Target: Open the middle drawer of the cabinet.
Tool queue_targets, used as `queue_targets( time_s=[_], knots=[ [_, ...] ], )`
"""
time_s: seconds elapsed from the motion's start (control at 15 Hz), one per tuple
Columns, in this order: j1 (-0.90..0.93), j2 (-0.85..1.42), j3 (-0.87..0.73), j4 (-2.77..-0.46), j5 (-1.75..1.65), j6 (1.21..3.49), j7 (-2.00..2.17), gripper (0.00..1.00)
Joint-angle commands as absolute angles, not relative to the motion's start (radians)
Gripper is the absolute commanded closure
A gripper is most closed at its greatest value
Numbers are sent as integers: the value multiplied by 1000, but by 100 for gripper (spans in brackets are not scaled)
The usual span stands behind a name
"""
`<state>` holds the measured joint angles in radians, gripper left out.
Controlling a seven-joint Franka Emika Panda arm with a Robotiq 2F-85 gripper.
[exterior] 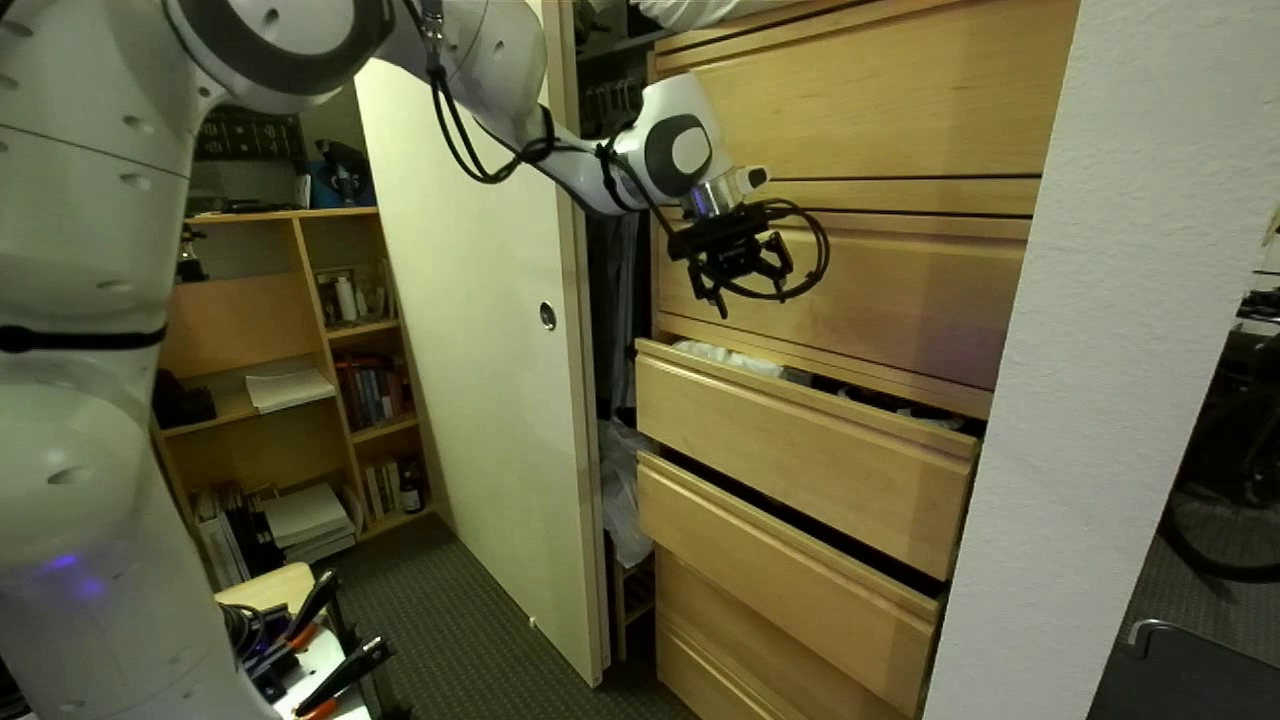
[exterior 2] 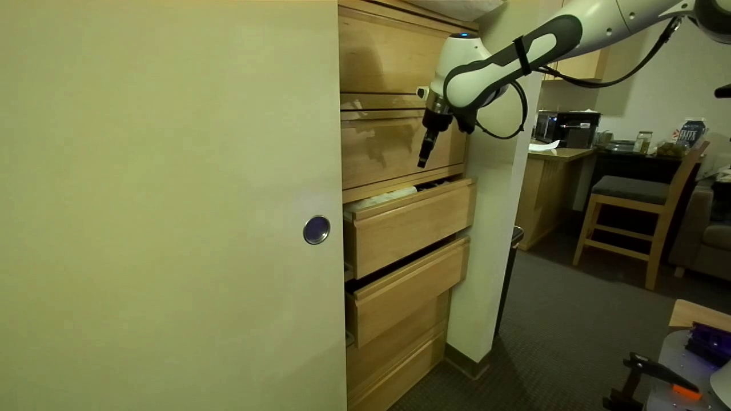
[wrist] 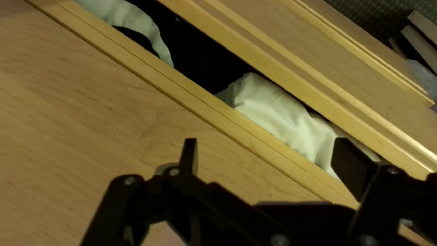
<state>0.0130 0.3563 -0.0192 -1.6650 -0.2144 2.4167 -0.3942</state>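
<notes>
The middle drawer [exterior: 800, 455] juts from the cabinet [exterior: 890, 290] in both exterior views, the hand [exterior: 752, 302] above it, fingers [wrist: 188, 156] spread wide. The wrist view looks onto white bundles [wrist: 281, 112] inside; bookshelf [exterior: 240, 320] and chair [exterior 2: 631, 190] each show only in an exterior view.
</notes>
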Motion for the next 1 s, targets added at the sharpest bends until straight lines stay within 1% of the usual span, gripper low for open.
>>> queue_targets(
  time_s=[0.0,0.33,0.93],
  knots=[
    [15,388,-17,-1659,-252,2447,-357,0],
    [9,443,-13,-1640,-261,2442,-388,0],
    [-30,581,25,-1512,-256,2450,-577,0]
  ],
)
